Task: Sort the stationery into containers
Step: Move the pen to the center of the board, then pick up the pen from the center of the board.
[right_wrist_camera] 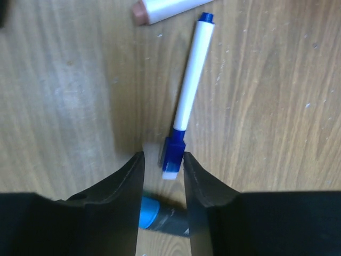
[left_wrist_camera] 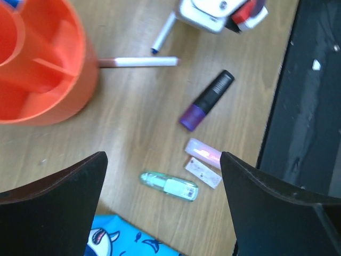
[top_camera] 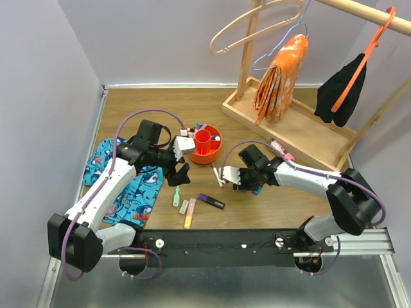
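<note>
Stationery (top_camera: 190,218) lies loose on the wooden table (top_camera: 148,106) around the red-orange bowl (top_camera: 204,156), which already holds a few pieces in its compartments.

On the side of the bowl nearest the arm bases, the left gripper (left_wrist_camera: 163,157) hangs with its fingers spread wide and nothing between them. Beneath it lie a pale green highlighter (left_wrist_camera: 169,185), a pink highlighter (left_wrist_camera: 203,152) and a purple-and-black highlighter (left_wrist_camera: 206,100). A shark-print cloth (left_wrist_camera: 122,240) sits farther from the bowl on that side. A white marker with a brown end (left_wrist_camera: 138,62) points at the bowl's wall, almost touching it. Just to the bowl's right, the right gripper (right_wrist_camera: 162,160) is low over a white marker with a blue cap (right_wrist_camera: 186,85). Its fingers stand narrowly apart on either side of the cap end, with a gap showing on one side, so nothing is clamped.
</note>
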Action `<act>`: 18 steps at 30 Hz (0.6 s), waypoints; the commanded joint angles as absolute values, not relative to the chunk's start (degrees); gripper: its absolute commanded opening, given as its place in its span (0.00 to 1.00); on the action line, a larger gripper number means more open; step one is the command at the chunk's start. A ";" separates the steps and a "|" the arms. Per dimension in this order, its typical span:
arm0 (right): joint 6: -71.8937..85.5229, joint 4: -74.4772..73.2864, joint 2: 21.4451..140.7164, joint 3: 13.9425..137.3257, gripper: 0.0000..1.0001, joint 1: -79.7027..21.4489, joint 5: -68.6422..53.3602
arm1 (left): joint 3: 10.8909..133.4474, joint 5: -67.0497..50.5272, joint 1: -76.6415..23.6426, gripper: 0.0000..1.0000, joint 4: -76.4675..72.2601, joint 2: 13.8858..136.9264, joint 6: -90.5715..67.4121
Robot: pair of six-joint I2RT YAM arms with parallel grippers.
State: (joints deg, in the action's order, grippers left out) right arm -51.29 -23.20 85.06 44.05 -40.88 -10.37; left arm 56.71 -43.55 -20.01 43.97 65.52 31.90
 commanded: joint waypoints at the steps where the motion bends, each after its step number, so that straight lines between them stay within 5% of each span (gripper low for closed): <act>1: -48.70 -30.57 77.45 47.80 0.45 -41.22 -14.84 | 56.43 -40.96 -26.26 0.90 46.58 67.84 36.91; 10: -24.11 -33.14 52.32 52.38 0.45 -41.13 -18.29 | 62.30 -36.74 -38.22 0.69 47.28 78.10 44.63; 18: -12.48 -26.20 51.41 59.93 0.45 -31.38 -19.95 | 72.93 -33.40 -48.07 0.54 43.69 91.66 45.97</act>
State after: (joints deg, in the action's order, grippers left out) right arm -20.84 -30.59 49.56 56.10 -35.44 -18.11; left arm 67.79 -35.46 -44.71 46.02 86.28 43.83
